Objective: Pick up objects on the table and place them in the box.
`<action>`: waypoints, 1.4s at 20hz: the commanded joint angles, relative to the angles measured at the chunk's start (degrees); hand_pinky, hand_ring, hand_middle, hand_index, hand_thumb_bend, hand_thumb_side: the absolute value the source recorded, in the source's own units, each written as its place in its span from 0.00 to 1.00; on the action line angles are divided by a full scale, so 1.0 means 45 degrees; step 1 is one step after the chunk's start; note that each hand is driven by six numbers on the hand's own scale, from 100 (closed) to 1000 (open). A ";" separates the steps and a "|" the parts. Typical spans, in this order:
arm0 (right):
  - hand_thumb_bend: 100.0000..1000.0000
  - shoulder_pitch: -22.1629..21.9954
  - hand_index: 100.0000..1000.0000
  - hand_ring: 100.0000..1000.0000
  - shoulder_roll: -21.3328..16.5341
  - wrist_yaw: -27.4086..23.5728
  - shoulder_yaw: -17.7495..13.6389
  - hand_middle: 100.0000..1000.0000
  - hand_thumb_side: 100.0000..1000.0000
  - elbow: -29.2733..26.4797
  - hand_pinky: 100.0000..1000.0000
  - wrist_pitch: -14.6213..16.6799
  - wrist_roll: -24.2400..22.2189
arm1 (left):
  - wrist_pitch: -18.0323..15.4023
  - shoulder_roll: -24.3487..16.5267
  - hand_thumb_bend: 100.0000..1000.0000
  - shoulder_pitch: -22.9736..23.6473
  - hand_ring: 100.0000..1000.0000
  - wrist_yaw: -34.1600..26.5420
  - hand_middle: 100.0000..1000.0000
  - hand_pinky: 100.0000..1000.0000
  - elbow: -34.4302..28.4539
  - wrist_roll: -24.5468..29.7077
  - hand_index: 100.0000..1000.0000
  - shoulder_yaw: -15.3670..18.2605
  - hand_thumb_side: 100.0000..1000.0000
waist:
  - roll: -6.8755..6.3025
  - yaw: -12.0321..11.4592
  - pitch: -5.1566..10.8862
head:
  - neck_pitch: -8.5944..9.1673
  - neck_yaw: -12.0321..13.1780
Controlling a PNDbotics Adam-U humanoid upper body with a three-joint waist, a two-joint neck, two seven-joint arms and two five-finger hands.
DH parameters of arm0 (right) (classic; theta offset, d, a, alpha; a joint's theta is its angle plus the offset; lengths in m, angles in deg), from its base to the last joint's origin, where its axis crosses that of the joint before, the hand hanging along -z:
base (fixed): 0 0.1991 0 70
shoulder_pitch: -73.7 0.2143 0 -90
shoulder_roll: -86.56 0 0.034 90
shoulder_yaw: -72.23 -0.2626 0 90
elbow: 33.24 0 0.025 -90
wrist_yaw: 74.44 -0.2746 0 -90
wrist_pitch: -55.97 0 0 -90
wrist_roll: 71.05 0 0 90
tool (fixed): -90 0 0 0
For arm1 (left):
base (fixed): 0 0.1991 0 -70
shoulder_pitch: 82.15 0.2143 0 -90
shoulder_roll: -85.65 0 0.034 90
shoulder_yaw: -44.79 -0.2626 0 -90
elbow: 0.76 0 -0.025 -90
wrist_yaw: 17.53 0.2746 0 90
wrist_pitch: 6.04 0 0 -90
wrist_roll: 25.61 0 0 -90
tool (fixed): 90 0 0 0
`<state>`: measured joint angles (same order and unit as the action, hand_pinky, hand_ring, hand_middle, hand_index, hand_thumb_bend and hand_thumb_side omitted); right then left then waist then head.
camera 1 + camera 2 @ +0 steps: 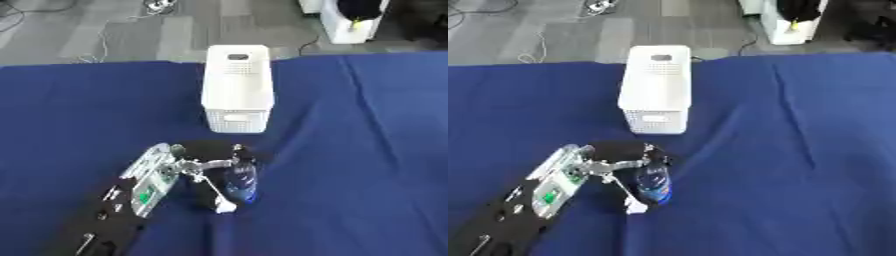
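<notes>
A tabletop (pixel 367 150) covered in deep blue cloth fills most of the view, with grey floor beyond its far edge. On the cloth, toward the near edge and about at the middle, stands a small plastic bottle (pixel 242 181) with a blue label. Its long axis runs roughly upright.

The left robot hand (pixel 203 167) comes in from the near left corner on a black arm with silver and green parts. Its fingers are curled round the bottle: a dark finger hooks over the top, and a thin silver finger (pixel 208 184) runs along the bottle's left side down to its own white tip. Whether the bottle rests on the cloth or is just clear of it cannot be told.

Straight beyond the bottle, near the middle of the far edge, stands a white perforated box (pixel 656 90), open at the top, long axis running away from the viewer, with a handle slot in each short end. The box is apart from the bottle, with bare cloth between them.

The right robot hand shows in neither view.
</notes>
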<state>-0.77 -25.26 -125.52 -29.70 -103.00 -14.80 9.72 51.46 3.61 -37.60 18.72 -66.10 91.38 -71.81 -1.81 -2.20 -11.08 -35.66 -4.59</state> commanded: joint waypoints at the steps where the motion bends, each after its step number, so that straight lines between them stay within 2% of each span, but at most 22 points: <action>1: 0.00 0.0110 0.86 0.79 -0.0368 0.0033 -0.0123 0.79 1.00 -0.0108 0.89 0.0016 -0.0072 | 0.0297 -0.0428 0.00 -0.0084 0.00 -0.0316 0.00 0.00 -0.0454 0.0143 0.12 -0.0065 0.16 | 0.0096 -0.0010 0.0143 | 0.0023 -0.0096; 21: 0.00 0.0051 0.86 0.79 -0.0412 0.0037 -0.0129 0.78 1.00 -0.0050 0.89 0.0004 -0.0131 | 0.2128 -0.0890 0.00 -0.0281 0.00 -0.2415 0.00 0.00 -0.3174 0.0364 0.12 0.0115 0.18 | 0.0063 -0.0077 0.0228 | -0.0028 -0.0193; 28: 0.00 0.0001 0.86 0.79 -0.0436 0.0047 -0.0148 0.77 1.00 -0.0027 0.90 -0.0025 -0.0141 | 0.3079 -0.1180 0.00 -0.0574 0.00 -0.2930 0.00 0.00 -0.4402 0.0343 0.12 0.0539 0.19 | 0.0002 -0.0155 0.0273 | -0.0072 -0.0273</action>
<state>-1.04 -25.26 -125.50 -29.71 -102.65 -14.94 9.26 64.53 -0.55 -38.94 6.23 -83.88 93.13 -70.55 -2.07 -2.93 -11.12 -35.74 -5.08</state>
